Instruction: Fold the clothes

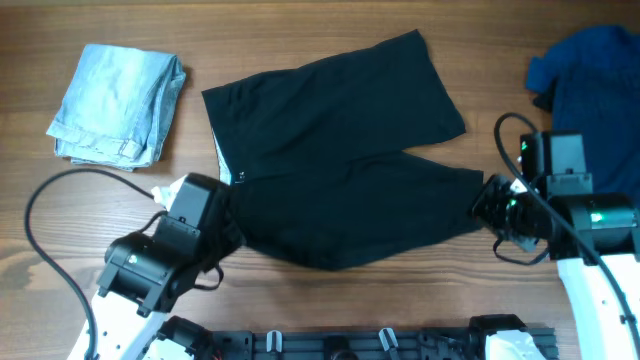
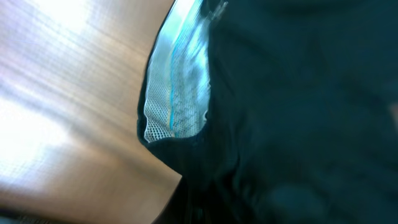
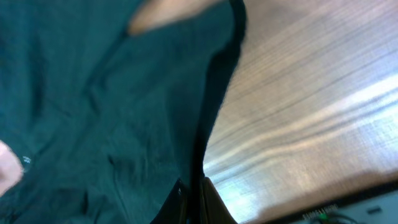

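Plain black cloth shorts (image 1: 340, 160) lie right of the folded pale-blue denim piece (image 1: 120, 105), left gripper (image 1: 232, 215) at their nearer end, right gripper (image 1: 483, 200) farther, grips unreadable; the left wrist view shows white mesh lining (image 2: 177, 93).

The black shorts (image 1: 340, 160) are a thin, matt cloth, smooth, with only soft creases. Close to the left gripper (image 1: 230, 215), the inside of the waist shows a pale mesh lining (image 2: 174, 99), fine-holed and a little shiny, with a thin turquoise line. The counter (image 1: 300, 30) is brown wood with a clear grain. Its finish is satin and gives bright glare beside the right gripper (image 1: 487, 205). Well apart from the left gripper, the denim piece (image 1: 120, 105) looks pale, coarse and faded. Behind the right gripper, the royal-blue garment (image 1: 590, 80) looks soft and matt.
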Robot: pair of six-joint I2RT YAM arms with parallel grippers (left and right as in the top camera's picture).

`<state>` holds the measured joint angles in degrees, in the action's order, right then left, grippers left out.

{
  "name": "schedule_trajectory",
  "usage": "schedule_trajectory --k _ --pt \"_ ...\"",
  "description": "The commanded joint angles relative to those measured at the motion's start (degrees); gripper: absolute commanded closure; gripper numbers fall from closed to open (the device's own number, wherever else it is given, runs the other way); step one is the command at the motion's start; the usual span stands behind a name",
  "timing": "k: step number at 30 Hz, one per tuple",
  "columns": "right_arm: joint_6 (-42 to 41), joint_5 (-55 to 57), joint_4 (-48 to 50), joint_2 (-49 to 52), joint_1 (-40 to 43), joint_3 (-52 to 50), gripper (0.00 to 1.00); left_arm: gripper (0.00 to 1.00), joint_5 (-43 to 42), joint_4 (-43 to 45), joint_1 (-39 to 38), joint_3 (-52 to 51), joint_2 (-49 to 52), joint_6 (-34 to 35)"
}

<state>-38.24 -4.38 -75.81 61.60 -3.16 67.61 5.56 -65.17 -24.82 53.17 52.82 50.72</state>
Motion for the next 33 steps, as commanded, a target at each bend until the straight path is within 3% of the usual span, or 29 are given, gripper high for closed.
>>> schedule_trajectory --k 1,4,5,15,26,33 --pt "1.5 1.6 1.7 5.3 0.2 4.5 0.96 0.96 7.8 4.7 -0.3 1.4 0.5 0.7" --pt "3.1 1.7 1.7 11.6 0.2 8.5 0.96 0.96 11.6 10.0 -0.3 1.4 1.0 0.7" --pt "4.5 2.1 2.8 18.5 0.2 13.0 0.96 0.96 13.8 15.1 0.2 1.4 2.2 0.3" --pt "5.7 4.9 9.0 33.2 0.2 28.0 0.96 0.96 15.6 29.5 5.9 1.4 6.8 -4.3" --pt "5.7 5.1 26.9 37.4 0.8 28.0 0.96 0.96 15.5 42.5 12.3 1.4 21.7 -5.8" --pt "3.5 7.9 31.8 44.2 0.8 27.9 0.96 0.96 15.5 57.7 13.9 1.4 34.5 -7.5"
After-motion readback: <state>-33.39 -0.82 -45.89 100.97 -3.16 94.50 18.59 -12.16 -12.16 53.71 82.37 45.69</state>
